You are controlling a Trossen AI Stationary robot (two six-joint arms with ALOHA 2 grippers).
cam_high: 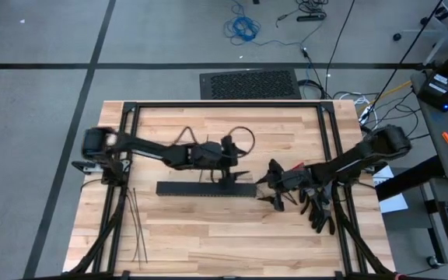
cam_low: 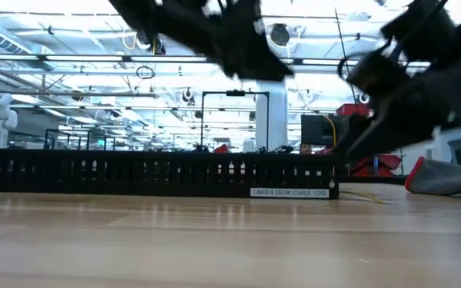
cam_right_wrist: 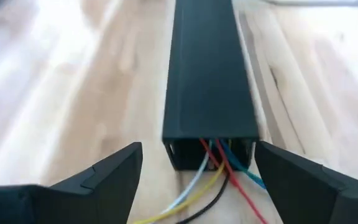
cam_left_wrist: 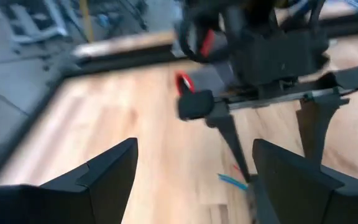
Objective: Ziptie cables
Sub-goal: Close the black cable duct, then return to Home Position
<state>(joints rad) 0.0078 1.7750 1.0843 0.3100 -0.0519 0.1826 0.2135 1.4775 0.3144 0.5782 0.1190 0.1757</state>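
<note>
Table (cam_high: 177, 233) of pale wood carried everything, framed by dark rails. Both dark arms reached in over its middle, the left arm from the left edge and the right arm from the right edge. A long black slotted duct (cam_high: 205, 188) lay lengthwise across the centre, between the two arms; in the low view it (cam_low: 162, 174) sat flat on the wood. The left gripper (cam_high: 230, 155) hung just beyond the duct's far side with its fingers (cam_left_wrist: 107, 171) spread apart and nothing between them. The right gripper (cam_high: 271, 185) sat at the duct's right end, its fingers (cam_right_wrist: 114, 171) also spread wide and empty. The cables (cam_right_wrist: 219, 177), thin red, blue, white, yellow and black wires, ran out of the open right end of the duct (cam_right_wrist: 209, 74) onto the wood, directly before the right gripper. The zipties (cam_high: 136, 225), thin dark strips, lay together near the table's near left corner, well apart from both grippers.
</note>
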